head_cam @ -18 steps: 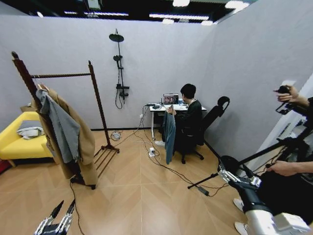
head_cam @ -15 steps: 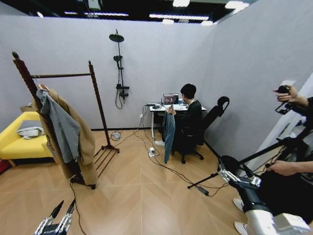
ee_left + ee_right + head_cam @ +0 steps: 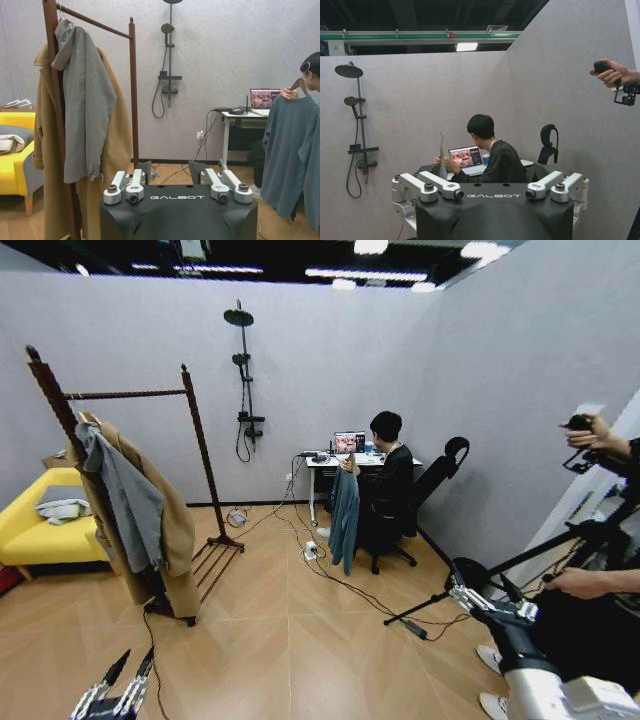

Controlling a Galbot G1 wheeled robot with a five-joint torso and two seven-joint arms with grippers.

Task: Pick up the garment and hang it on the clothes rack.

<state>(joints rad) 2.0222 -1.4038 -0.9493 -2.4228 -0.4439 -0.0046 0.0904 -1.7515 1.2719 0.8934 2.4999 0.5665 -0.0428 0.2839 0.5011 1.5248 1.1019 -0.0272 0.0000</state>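
Both your grippers, left (image 3: 118,692) and right (image 3: 478,602), stand released; the garment (image 3: 345,520) hangs at twelve o'clock, well apart, in a person's hand (image 3: 349,465).

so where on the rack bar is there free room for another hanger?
On the dark reddish-brown wooden clothes rack, the bar is bare from the grey hoodie to the far post. Crowded at the near post: hoodie over tan coat. The teal garment is still in a person's hand.

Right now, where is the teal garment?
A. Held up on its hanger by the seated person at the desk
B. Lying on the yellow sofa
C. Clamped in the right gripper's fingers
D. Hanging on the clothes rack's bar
A: the garment hangs from a wooden hanger in the seated person's hand, away from the clothes rack and both grippers.
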